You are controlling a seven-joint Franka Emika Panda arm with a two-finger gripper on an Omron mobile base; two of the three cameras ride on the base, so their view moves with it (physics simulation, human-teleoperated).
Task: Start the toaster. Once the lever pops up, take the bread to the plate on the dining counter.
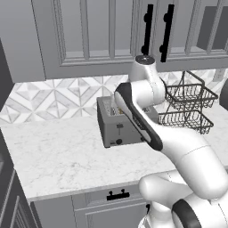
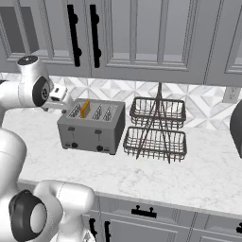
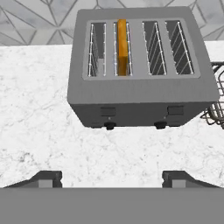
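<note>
The grey four-slot toaster (image 3: 140, 87) stands on the marble worktop, also seen as the toaster (image 2: 92, 125) and the toaster (image 1: 111, 127). The bread (image 3: 122, 46), orange-brown edge-on, stands in the second slot from the left, its top poking out; in the right base view the bread (image 2: 85, 109) shows the same. Two dark tabs sit high on the front face: the left lever (image 3: 108, 111) and its twin (image 3: 175, 110). My gripper (image 3: 111, 179) hovers open above and in front of the toaster, touching nothing. The plate and the dining counter are out of view.
A two-tier wire basket rack (image 2: 156, 127) stands right beside the toaster. A dark appliance (image 2: 237, 125) sits at the far right. Upper cabinets with black handles (image 2: 73, 33) hang overhead. Bare worktop (image 2: 142, 175) lies in front of the toaster.
</note>
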